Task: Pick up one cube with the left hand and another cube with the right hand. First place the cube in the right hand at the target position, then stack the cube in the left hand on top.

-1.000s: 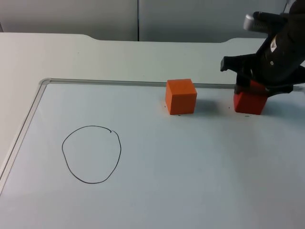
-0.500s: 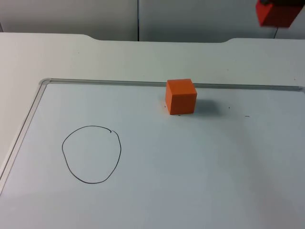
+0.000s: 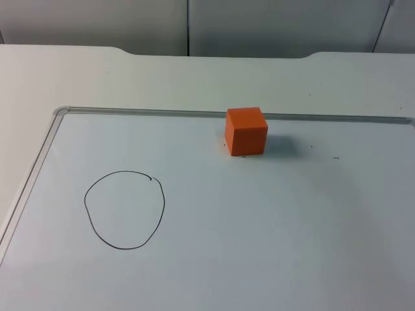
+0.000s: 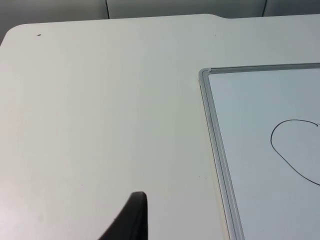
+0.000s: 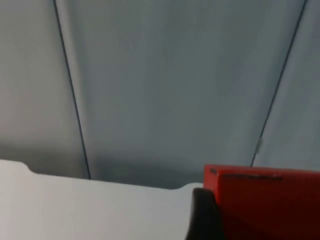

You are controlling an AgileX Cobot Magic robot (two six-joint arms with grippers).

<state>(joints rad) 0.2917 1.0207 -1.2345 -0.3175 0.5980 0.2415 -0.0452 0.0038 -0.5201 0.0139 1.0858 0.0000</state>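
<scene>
A: Where is the right tool?
B: Lifted well above the worktop, facing the grey wall. It is pinching the red cube; one black finger presses against the cube's side.
A: Why so high?
B: My guess: carrying height, so the cube clears everything on the way to the target.
A: And the left tool?
B: It hangs over the bare worktop, beside the whiteboard's corner. It waits there. One dark fingertip can be seen, so I cannot tell whether its fingers are spread or pressed together. It carries no cube that I can make out.
A: The other cube?
B: The orange cube sits on the whiteboard, close to its far frame edge, untouched.
A: And the target?
B: The drawn circle on the board's left part, well apart from the orange cube. Nothing lies in it.
A: So what remains?
B: I'd judge the left arm has its pick to do, then the red cube goes into the circle and the orange one on top.
</scene>
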